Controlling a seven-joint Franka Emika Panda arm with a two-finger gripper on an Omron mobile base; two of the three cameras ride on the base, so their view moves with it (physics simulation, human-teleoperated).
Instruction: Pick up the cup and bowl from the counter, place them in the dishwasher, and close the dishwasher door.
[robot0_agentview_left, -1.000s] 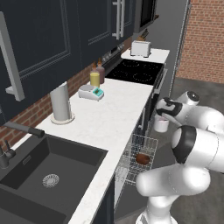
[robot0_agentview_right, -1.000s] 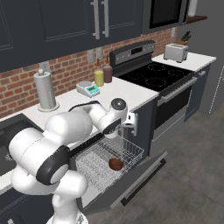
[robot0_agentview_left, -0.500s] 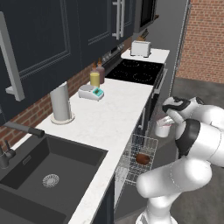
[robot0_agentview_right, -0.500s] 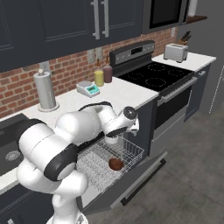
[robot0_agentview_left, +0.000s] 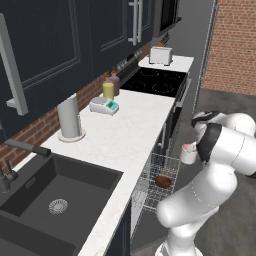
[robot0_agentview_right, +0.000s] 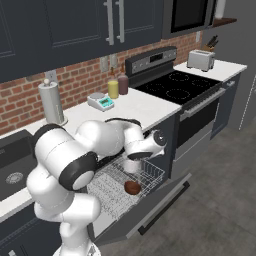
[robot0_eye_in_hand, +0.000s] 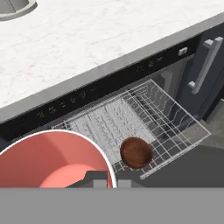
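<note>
Silvery wire makes up the pulled-out rack (robot0_agentview_right: 131, 176) of the dishwasher (robot0_eye_in_hand: 131, 113), which stands open below the counter (robot0_agentview_left: 131, 131) with the dishwasher door (robot0_agentview_right: 160, 204) dropped flat in front of it. The dark-brown bowl (robot0_agentview_right: 132, 187) sits upright in the rack, near its front edge; the hand view shows it (robot0_eye_in_hand: 136, 152) on the wire floor, just right of the cup. The gripper (robot0_agentview_right: 134, 159) hangs over the rack with its jaws closed on the cup (robot0_agentview_right: 132, 165), a light-grey cylinder held upright above the wire, a little farther back than the bowl. In the left base view the cup (robot0_agentview_left: 188, 153) shows its pink top just beside the arm's dark joint, above and right of the bowl (robot0_agentview_left: 162, 181). The hand view looks down into the cup's red-pink inside (robot0_eye_in_hand: 52, 162).

Farther along the white worktop stand a grey roll on a round base (robot0_agentview_left: 69, 119), a small white scale (robot0_agentview_left: 104, 105), a yellow jar (robot0_agentview_left: 108, 89) and a darker bottle (robot0_agentview_left: 115, 83) against the brick wall. Beyond them lies the black stove (robot0_agentview_left: 156, 81), and a toaster (robot0_agentview_left: 160, 55) sits on the far stretch of counter.
</note>
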